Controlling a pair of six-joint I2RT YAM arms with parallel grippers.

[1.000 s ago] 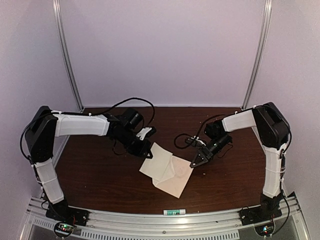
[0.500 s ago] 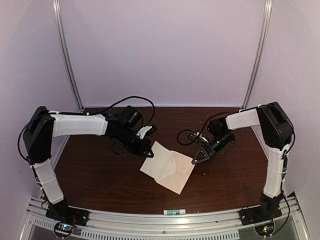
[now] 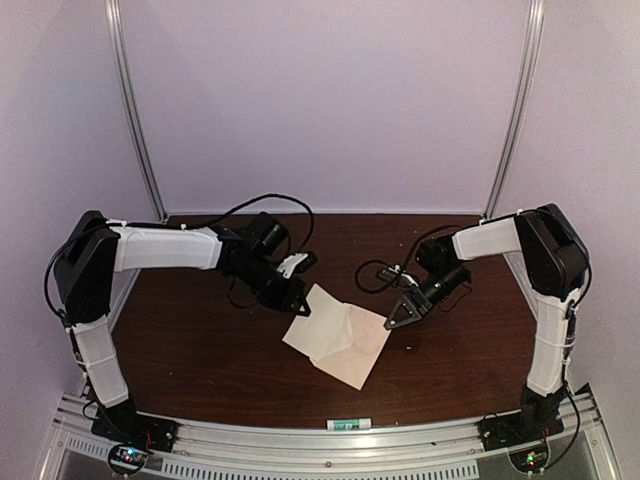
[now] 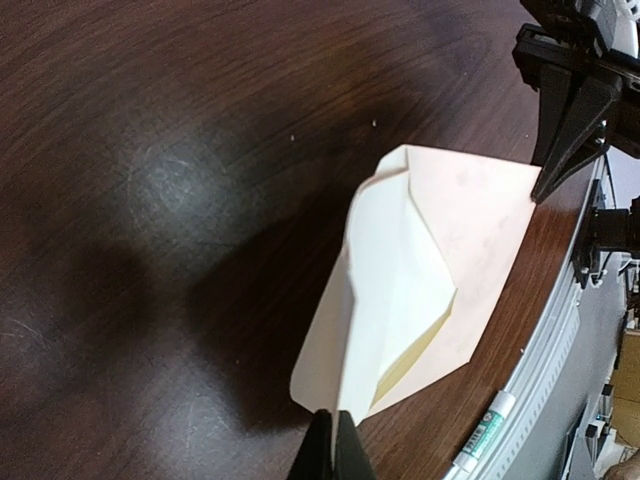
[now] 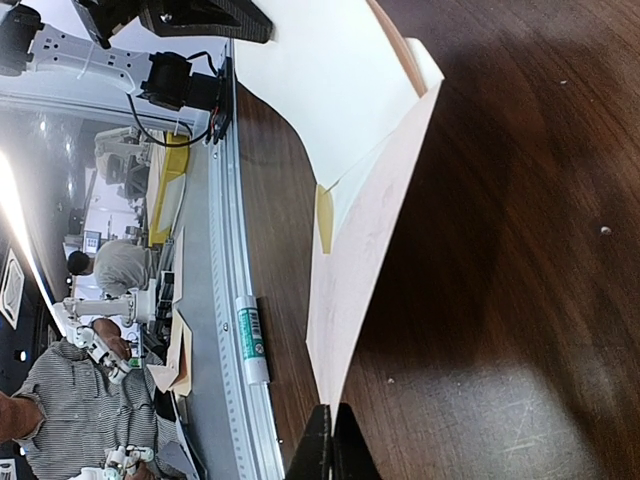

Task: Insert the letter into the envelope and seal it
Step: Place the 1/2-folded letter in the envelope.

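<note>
Left pincer (image 3: 300,307), right pincer (image 3: 391,322) both clamped.

1. Table (image 3: 200,350): dark brown wood-grain top, glossy, with pale scuffs and light glare in the wrist views.
2. Envelope (image 3: 362,352): cream-tan, held up by the right pincer near the centre of the table, slightly to the right, set corner-on, its flap open.
3. Letter (image 3: 318,325): pale cream sheet overlapping the envelope's left part; its left edge is lifted off the wood, with a shadow beneath.
4. Black cable (image 3: 372,272): loops in the air from the right arm, above the top.
5. Pale specks (image 4: 373,122): a few, scattered on bare wood beyond the papers.
6. Metal rail (image 3: 250,428): runs along the near edge and carries a white tube (image 3: 348,425) with a green label.
</note>
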